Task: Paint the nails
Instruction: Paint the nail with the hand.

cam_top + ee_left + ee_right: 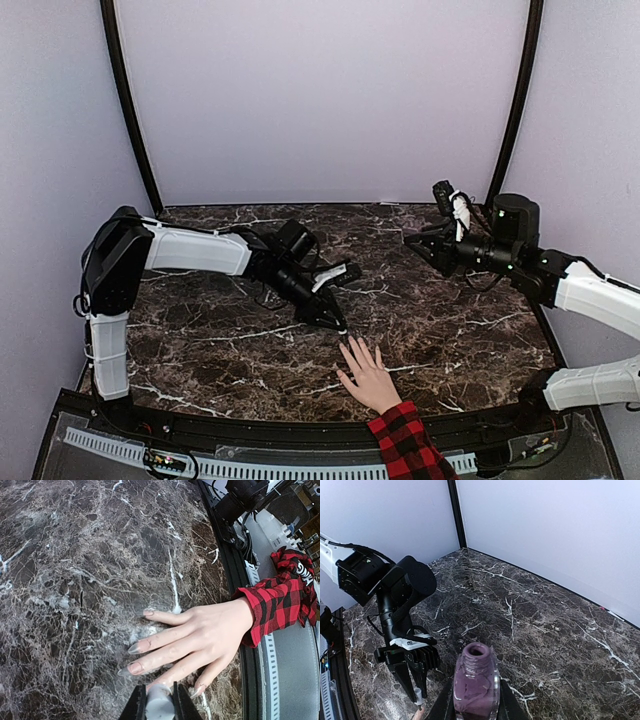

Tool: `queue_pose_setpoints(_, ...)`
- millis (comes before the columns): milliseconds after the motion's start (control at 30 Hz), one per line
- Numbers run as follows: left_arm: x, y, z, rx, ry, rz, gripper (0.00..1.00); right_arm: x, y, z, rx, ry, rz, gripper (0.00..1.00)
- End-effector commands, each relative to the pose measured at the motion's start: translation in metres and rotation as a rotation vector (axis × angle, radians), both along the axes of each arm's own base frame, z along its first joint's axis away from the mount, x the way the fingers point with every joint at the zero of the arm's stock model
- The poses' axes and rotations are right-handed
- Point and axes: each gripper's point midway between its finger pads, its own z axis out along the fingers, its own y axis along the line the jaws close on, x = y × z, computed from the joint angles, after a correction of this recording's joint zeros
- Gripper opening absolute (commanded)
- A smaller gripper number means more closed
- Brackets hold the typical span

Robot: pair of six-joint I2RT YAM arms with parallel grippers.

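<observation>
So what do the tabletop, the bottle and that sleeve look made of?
Tabletop: dark brown stone, marble or a marble-look laminate; white veins, faint sheen. Bottle: probably clear glass, glossy; purple polish shows through the walls. Sleeve: soft woven cloth, matte, red-and-black plaid, creased at the cuff.

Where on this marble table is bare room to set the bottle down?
Free: the strip along the back wall; the near-left patch beside the left arm; the patch between the hand and the right arm's base. Crowded: near centre, where the left end effector is close to the hand.
</observation>
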Motion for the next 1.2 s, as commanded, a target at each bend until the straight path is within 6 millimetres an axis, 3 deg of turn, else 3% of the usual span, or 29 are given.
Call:
queue_pose_setpoints(0,-0.002,-0.003,0.009,-0.013,-0.007,-0.026,0.00,-0.001,-0.001,0.016,0.043,-0.047,0.005,0.00)
queue_pose_setpoints(1167,-0.001,0.000,-0.004,0.028,0.005,-0.027,0.00,0.000,-0.001,0.013,0.037,-0.043,0.000,0.00)
